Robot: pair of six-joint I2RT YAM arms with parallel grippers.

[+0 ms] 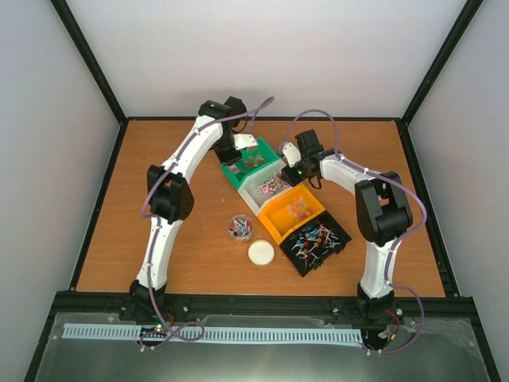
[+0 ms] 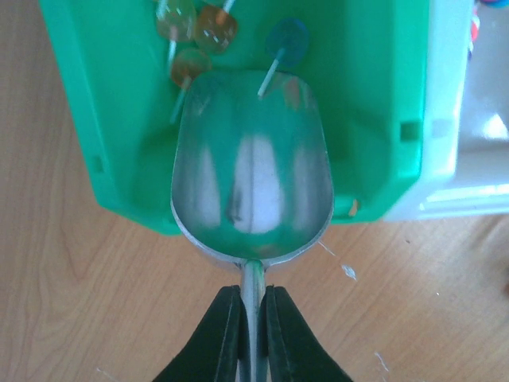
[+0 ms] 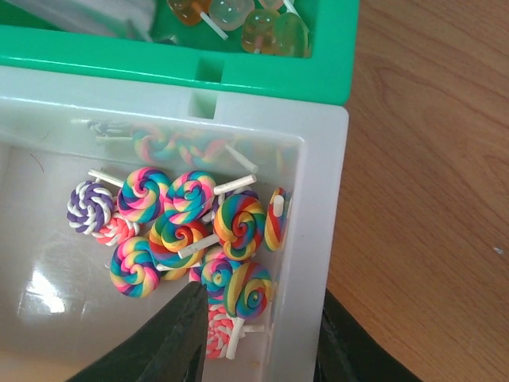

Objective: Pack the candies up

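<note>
The candies are small lollipops: swirled rainbow ones (image 3: 238, 223) are heaped in the white bin (image 3: 314, 239), and translucent orange and blue ones (image 2: 195, 20) lie in the green bin (image 2: 358, 95). My left gripper (image 2: 253, 306) is shut on the handle of the metal scoop (image 2: 250, 167), whose empty bowl hangs over the green bin's near wall. My right gripper (image 3: 262, 294) is open and stands astride the white bin's side wall. One finger is inside among the lollipops and the other is outside against the wall. Candy still shows in the gap on the inner side.
A row of bins runs diagonally: green (image 1: 250, 169), white (image 1: 266, 189), orange (image 1: 296, 213) and black (image 1: 318, 243), all holding candies. A small clear jar (image 1: 239, 228) with a few candies and its white lid (image 1: 261, 253) stand on the wooden table (image 1: 183, 239).
</note>
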